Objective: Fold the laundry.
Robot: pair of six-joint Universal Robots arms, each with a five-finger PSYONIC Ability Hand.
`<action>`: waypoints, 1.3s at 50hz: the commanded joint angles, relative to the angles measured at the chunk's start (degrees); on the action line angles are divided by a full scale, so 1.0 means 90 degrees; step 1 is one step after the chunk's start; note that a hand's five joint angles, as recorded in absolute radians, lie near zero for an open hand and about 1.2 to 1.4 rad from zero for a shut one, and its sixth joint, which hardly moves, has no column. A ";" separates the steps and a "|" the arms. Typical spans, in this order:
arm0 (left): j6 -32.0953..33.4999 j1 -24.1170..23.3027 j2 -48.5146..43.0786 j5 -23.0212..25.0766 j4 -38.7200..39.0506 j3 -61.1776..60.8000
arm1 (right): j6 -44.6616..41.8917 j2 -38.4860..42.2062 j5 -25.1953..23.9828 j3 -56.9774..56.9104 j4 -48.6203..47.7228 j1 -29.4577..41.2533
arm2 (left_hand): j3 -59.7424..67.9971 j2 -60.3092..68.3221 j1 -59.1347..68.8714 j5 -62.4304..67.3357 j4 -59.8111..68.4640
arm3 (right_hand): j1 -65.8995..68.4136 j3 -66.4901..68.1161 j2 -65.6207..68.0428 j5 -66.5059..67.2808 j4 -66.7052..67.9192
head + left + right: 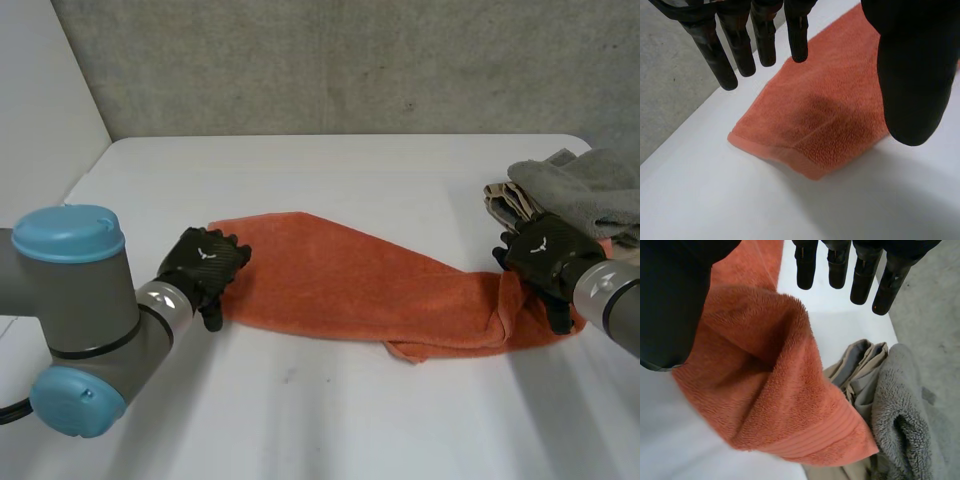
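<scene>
Orange towel (pixel 350 285) lies between hands. Left hand (pixel 205 265) open above flat end; right hand (pixel 545 255) open, bunched end under palm. Likely spreading step; next needs corner pinches.

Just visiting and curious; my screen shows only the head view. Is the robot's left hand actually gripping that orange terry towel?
Observer: No. The left hand has straight fingers over a corner of the orange terry towel, gripping nothing.
Operator: And the right hand?
Observer: The right hand has straight fingers too; the towel's end stands bunched under its palm.
Operator: Does the towel touch that pile?
Observer: Yes, its hemmed corner overlaps the folded beige cloth.
</scene>
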 commanded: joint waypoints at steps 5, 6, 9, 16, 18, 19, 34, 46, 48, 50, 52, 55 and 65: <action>0.0156 0.0053 -0.0626 0.0032 0.0476 0.0216 | -0.0108 0.0335 -0.0035 0.0719 -0.1724 -0.0010 | 0.1290 0.1274 0.1259 0.1254 0.1272 | 0.0312 0.0245 0.0195 0.0050 0.0097; 0.0165 0.0053 -0.0674 0.0032 0.0515 0.0245 | -0.0108 0.0364 -0.0045 0.0738 -0.1772 -0.0019 | 0.1328 0.1311 0.1297 0.1291 0.1309 | 0.0350 0.0283 0.0232 0.0087 0.0134; 0.0175 0.0053 -0.0889 0.0032 0.0613 0.0363 | -0.0108 0.0462 -0.0104 0.0787 -0.1899 -0.0059 | 0.1496 0.1480 0.1465 0.1460 0.1478 | 0.0667 0.0600 0.0549 0.0404 0.0451; 0.0379 0.0062 -0.1318 0.0032 0.0643 0.0743 | -0.0108 0.0579 -0.0211 0.0875 -0.2134 -0.0185 | 0.3021 0.3005 0.2991 0.2985 0.3003 | 0.2739 0.2672 0.2621 0.2476 0.2523; 0.0487 0.0092 -0.1397 0.0022 0.0643 0.0831 | -0.0098 0.0608 -0.0221 0.0875 -0.2192 -0.0215 | 0.4367 0.4351 0.4337 0.4331 0.4349 | 0.3746 0.3679 0.3629 0.3484 0.3531; 0.0526 0.0102 -0.1407 0.0022 0.0643 0.0851 | -0.0089 0.0618 -0.0231 0.0885 -0.2241 -0.0244 | 0.4911 0.4895 0.4881 0.4875 0.4893 | 0.5435 0.5368 0.5318 0.5173 0.5220; 0.0537 0.0053 0.0749 -0.0329 0.0565 0.0764 | 0.0534 -0.0628 -0.0192 0.0359 -0.1590 -0.0332 | 0.6783 0.6767 0.6753 0.6747 0.6765 | 0.7577 0.7509 0.7459 0.7314 0.7361; -0.0753 0.0199 0.2235 -0.0290 0.0282 0.0841 | 0.1707 -0.1228 -0.0446 -0.1359 0.0326 -0.0342 | 0.6783 0.6767 0.6753 0.6747 0.6765 | 0.7577 0.7509 0.7459 0.7314 0.7361; -0.0753 0.0287 0.2167 -0.0290 0.0223 0.0900 | 0.1747 -0.1218 -0.0446 -0.1458 0.0443 -0.0332 | 0.6783 0.6767 0.6753 0.6747 0.6765 | 0.7577 0.7509 0.7459 0.7314 0.7361; -0.0753 0.0345 0.2060 -0.0290 0.0213 0.0949 | 0.1709 -0.1111 -0.0426 -0.1546 0.0657 -0.0303 | 0.6783 0.6767 0.6753 0.6747 0.6765 | 0.7577 0.7509 0.7459 0.7314 0.7361; -0.0753 0.0424 0.1554 -0.0280 0.0213 0.1085 | 0.1708 -0.0984 -0.0416 -0.1585 0.0756 -0.0293 | 0.6783 0.6767 0.6753 0.6747 0.6765 | 0.7577 0.7509 0.7459 0.7314 0.7361; -0.0723 0.0482 0.0899 -0.0281 0.0184 0.1514 | 0.1679 -0.0321 -0.0416 -0.1770 0.0757 -0.0244 | 0.6783 0.6767 0.6753 0.6747 0.6765 | 0.7577 0.7509 0.7459 0.7314 0.7361; -0.0752 0.0629 -0.0772 -0.0339 0.0291 0.4413 | 0.2498 0.1076 0.0763 -0.4356 -0.1123 0.0799 | 0.6783 0.6767 0.6753 0.6747 0.6765 | 0.7577 0.7509 0.7459 0.7314 0.7361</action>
